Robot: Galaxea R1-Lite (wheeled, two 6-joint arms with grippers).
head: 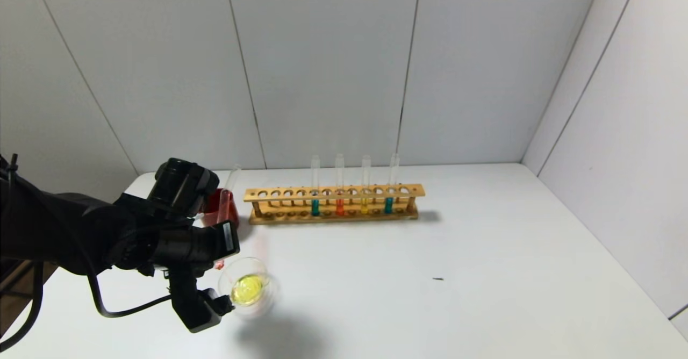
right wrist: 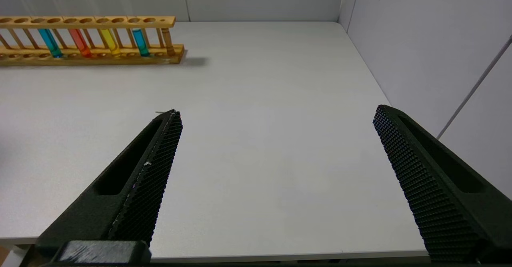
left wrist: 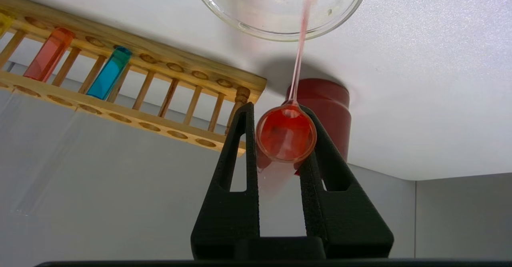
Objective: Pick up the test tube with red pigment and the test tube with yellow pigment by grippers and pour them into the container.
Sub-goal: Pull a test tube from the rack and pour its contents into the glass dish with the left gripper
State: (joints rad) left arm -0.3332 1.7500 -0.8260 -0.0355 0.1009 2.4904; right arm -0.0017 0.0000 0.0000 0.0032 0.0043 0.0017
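We see a wooden rack (head: pixel 334 203) far centre, two teal-liquid tubes (head: pixel 315 206) in it, dark red cup (head: pixel 221 207) left, white table (head: pixel 484 273)

Rack: your landmark, the long wooden test-tube rack (head: pixel 334 204), stands toward the table's back.
Cup: the opaque dark red cup (head: pixel 221 208) sits just left of it.
Dish: you'll find the small round clear glass dish (head: pixel 249 289) before that cup, nearer you.
Tubes: four glass tubes stand in the rack.

Left claw (head: pixel 217 265) low at near-left of white desk (head: pixel 484 273), just beside clear container (head: pixel 248 288) with yellow liquid inside. Dark red cup (head: pixel 221 208) behind. Wooden rack (head: pixel 333 204) farther back, holding four upright tubes: teal, orange-red, yellow, teal.
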